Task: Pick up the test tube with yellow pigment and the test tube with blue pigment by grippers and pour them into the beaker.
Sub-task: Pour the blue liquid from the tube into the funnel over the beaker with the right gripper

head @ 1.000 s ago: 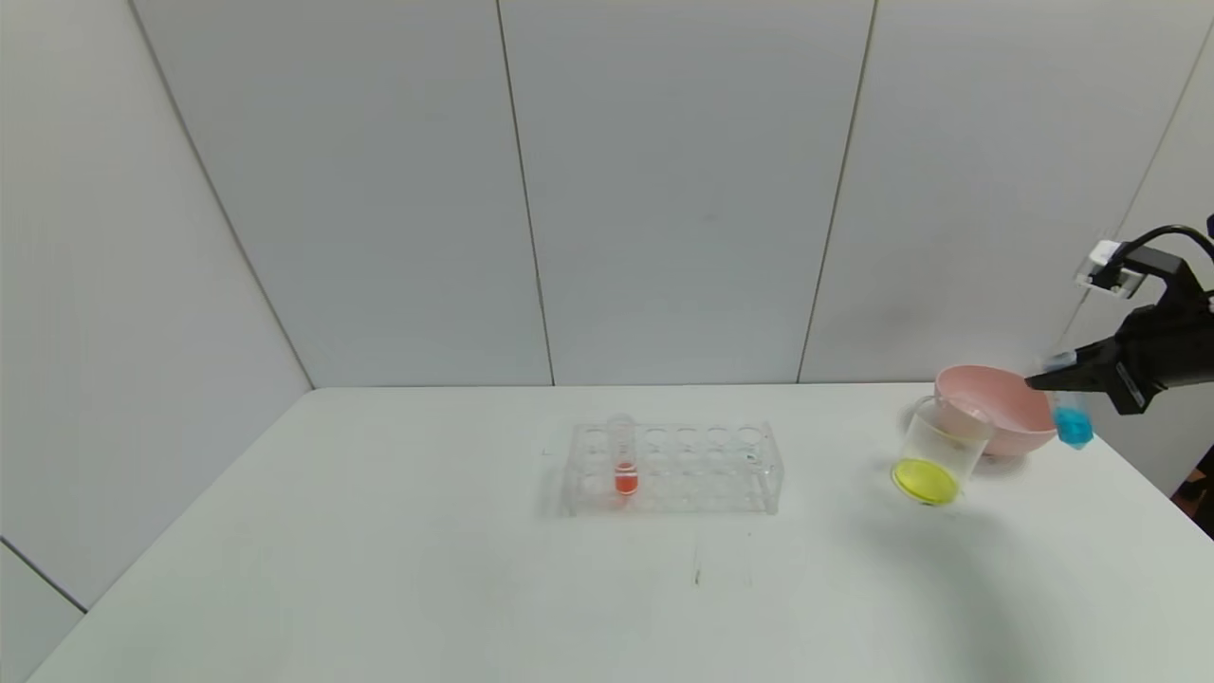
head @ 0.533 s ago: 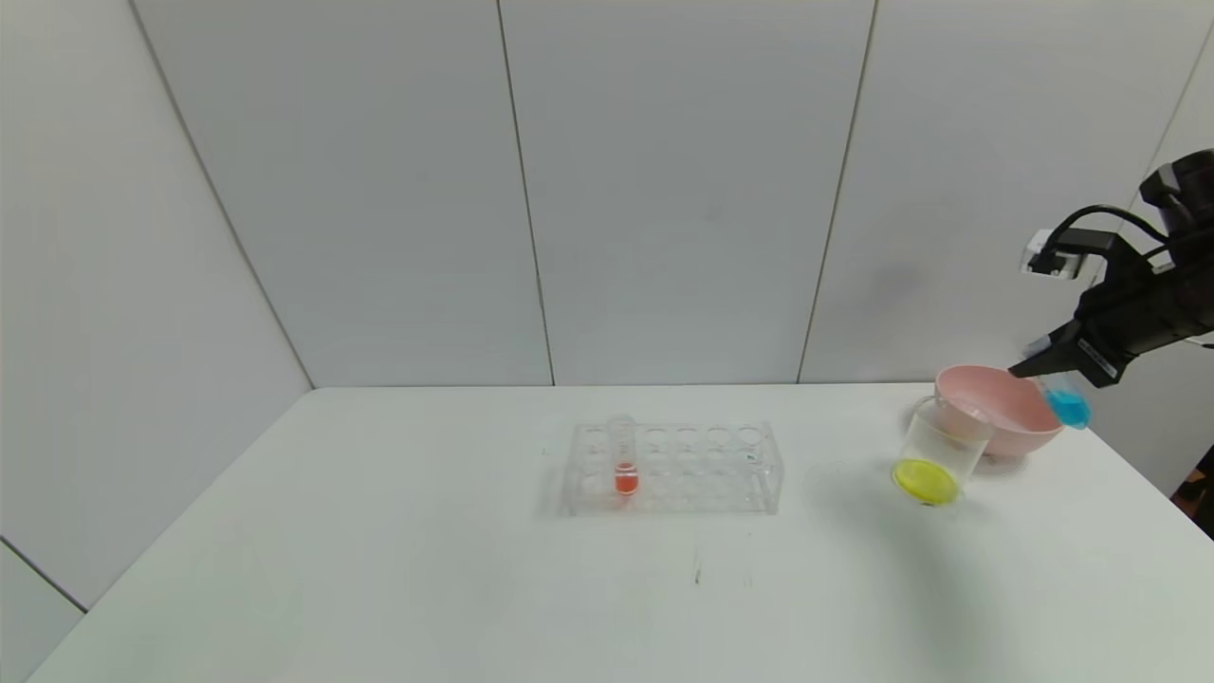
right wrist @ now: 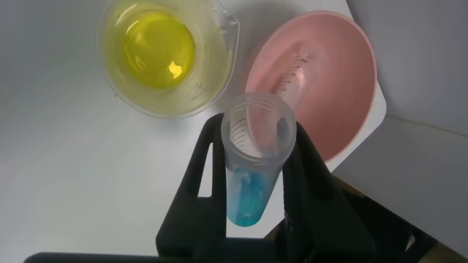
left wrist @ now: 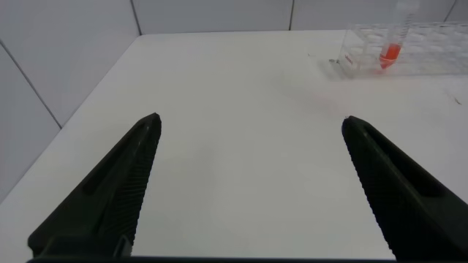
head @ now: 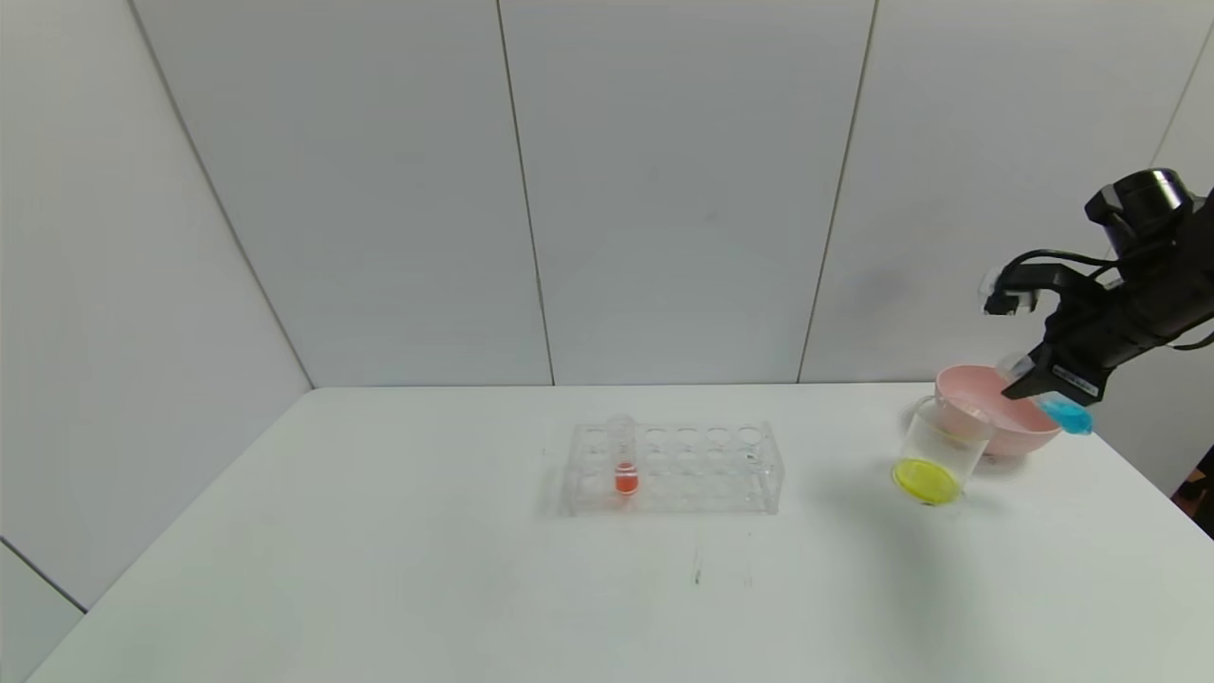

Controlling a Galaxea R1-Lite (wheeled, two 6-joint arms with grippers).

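My right gripper clamped on test tube with blue pigment, tilted over pink bowl, beside beaker holding yellow. Risk: blue spills into bowl, mouth short of beaker. Left gripper spread, empty, parked. Rack, red-orange tube well apart.

Lots of open counter, crowded only at the far right.

Wide and bare in front and to the left of the rack, which holds one red-orange tube. Open gap between rack and beaker. Tight behind the beaker: pink bowl touching it, right gripper with the test tube with blue pigment hanging above that bowl. Walls close behind.
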